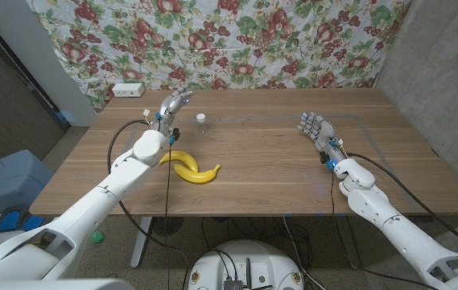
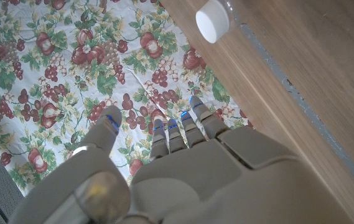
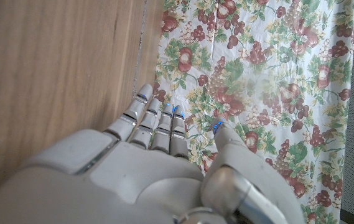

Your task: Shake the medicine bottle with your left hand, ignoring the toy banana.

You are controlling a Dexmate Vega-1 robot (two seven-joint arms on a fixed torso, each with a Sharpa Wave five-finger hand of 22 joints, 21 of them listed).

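Small clear plastic medicine bottle with a white screw cap (image 1: 202, 121) stands upright on the wooden counter (image 1: 277, 161), far side, left of centre. Nothing touching it. Two yellow toy bananas lie nearer, just left of centre, well apart from the bottle; leave them alone.

Handling, my read: bottle looks light and rigid, smooth-walled, so likely slippery and easy to tip with a sideways nudge. Contents can't be made out. Best hold is around the body below the cap, fingers wrapped with the thumb opposing, firm enough that it won't slide out once shaking starts. Gripping by the cap alone looks less secure.

Left robot hand (image 1: 175, 105) is just left of the bottle at the far side, close but apart from it. Fingers spread, holding nothing. In the left wrist view the fingers (image 2: 183, 134) are extended and parted and the bottle's cap (image 2: 212, 20) sits beyond them, no contact.

Right robot hand (image 1: 315, 128) is over the right side of the counter, well apart from everything, fingers extended and loosely together, empty. Contact with the counter: none.

Grasp not yet made.
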